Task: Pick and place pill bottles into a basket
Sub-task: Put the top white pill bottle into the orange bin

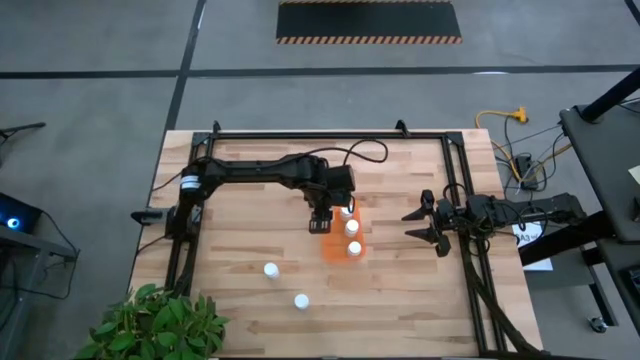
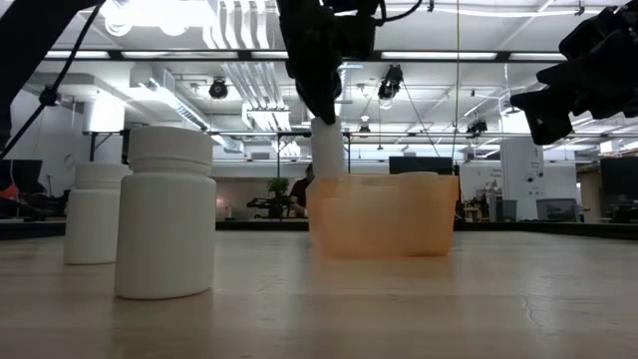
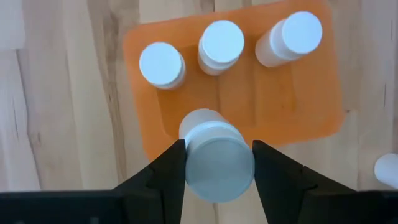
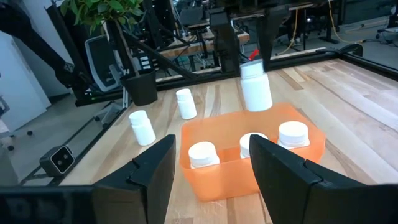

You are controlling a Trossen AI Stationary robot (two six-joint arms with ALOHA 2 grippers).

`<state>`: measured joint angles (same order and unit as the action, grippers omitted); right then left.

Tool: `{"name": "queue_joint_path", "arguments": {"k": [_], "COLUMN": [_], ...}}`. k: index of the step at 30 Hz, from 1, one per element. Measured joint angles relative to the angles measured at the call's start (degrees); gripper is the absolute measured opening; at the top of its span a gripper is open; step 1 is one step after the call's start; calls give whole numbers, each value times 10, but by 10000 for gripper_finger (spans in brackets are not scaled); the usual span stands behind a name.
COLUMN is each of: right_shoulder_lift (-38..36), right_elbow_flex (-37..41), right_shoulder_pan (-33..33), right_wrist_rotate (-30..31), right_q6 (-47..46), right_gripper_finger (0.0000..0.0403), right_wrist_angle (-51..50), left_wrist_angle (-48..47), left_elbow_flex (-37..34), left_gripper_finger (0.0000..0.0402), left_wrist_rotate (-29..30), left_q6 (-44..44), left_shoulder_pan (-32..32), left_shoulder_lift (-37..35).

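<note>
Bottle (image 3: 217, 165), white and round-capped, hangs above the orange basket (image 3: 305, 106), clamped between the left gripper (image 3: 219, 167) fingers. Three more (identical) stand inside along one wall (image 3: 222, 45); two wait on the table (image 1: 271, 270). Right gripper (image 4: 211, 163) hovers nearby, parted, empty.

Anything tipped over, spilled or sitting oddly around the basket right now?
Nothing stands out. Three pill bottles stand upright in a row inside the orange basket. The left pincer holds a fourth bottle above the basket's empty side. Two more bottles stand upright on the table. The right pincer waits beside the basket.
</note>
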<state>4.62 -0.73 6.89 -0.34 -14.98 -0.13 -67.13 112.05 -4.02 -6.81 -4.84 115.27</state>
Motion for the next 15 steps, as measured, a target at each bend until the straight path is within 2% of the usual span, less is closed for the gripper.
{"name": "queue_joint_path", "arguments": {"k": [15], "right_shoulder_lift": [0], "right_elbow_flex": [0], "right_shoulder_pan": [0], "right_wrist_rotate": [0], "right_q6": [0], "right_gripper_finger": [194], "right_wrist_angle": [0], "left_wrist_angle": [69], "left_elbow_flex": [-63], "left_gripper_finger": [142], "left_wrist_rotate": [21], "left_q6": [-1], "left_shoulder_pan": [0], "left_shoulder_lift": [0]}}
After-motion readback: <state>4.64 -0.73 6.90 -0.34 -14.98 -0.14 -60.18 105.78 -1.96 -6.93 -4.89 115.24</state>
